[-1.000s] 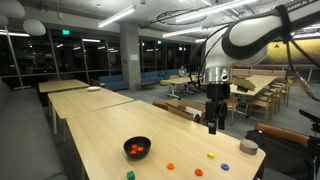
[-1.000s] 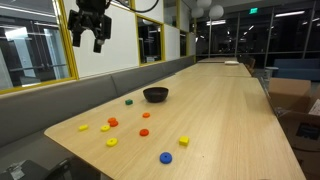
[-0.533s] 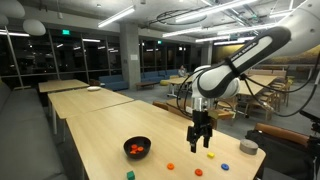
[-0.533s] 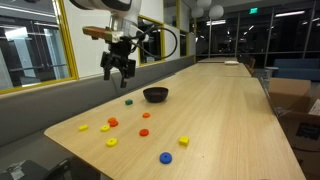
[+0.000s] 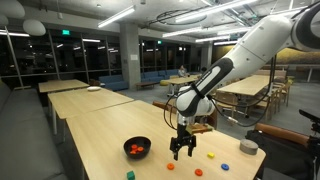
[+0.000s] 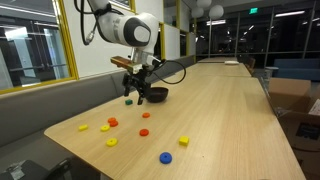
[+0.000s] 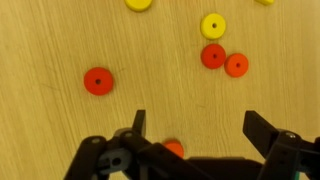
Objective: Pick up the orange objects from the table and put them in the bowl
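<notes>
Lowered from high up, the gripper (image 5: 182, 152) is held wide open and empty above the table (image 5: 95, 125); one of the orange objects (image 7: 173, 148) is seen between its jaws.

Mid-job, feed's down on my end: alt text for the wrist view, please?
The open gripper hangs over the light-wood table, with one orange piece partly hidden by its body, between the fingers. Three more orange pieces lie beyond, a pair of them beside a yellow piece.

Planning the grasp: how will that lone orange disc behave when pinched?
The orange disc looks flat, so it probably won't roll but may be hard to pinch. Tiny, so likely light; it could skid on the smooth table.
</notes>
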Robot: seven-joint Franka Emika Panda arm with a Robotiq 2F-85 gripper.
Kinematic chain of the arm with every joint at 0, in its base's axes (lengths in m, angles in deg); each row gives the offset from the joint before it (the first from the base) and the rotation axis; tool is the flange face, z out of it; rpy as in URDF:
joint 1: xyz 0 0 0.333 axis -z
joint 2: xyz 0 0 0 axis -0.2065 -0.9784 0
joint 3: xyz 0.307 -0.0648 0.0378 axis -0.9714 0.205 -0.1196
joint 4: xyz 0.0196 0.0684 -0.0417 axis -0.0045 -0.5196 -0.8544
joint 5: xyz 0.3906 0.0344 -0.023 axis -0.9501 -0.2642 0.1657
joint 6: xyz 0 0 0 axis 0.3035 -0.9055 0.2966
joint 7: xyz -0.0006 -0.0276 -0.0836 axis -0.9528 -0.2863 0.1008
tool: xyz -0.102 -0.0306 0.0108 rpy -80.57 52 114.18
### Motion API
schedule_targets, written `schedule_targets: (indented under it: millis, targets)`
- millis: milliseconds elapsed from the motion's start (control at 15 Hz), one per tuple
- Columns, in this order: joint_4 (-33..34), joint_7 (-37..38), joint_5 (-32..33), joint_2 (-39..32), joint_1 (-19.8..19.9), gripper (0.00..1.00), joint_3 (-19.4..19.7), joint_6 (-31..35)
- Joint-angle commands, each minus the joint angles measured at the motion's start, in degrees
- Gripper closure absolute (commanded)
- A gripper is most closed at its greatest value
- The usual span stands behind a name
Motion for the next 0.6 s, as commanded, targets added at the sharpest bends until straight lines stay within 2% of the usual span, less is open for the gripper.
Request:
schedule_targets:
  millis: [0,533]
  targets:
    - [6.81,4.71,0.70,-6.78,0.09,0.00,-0.22,2.51]
    - [10.29,17.44,5.42,-13.38,-2.66,0.00,2.08,11.40]
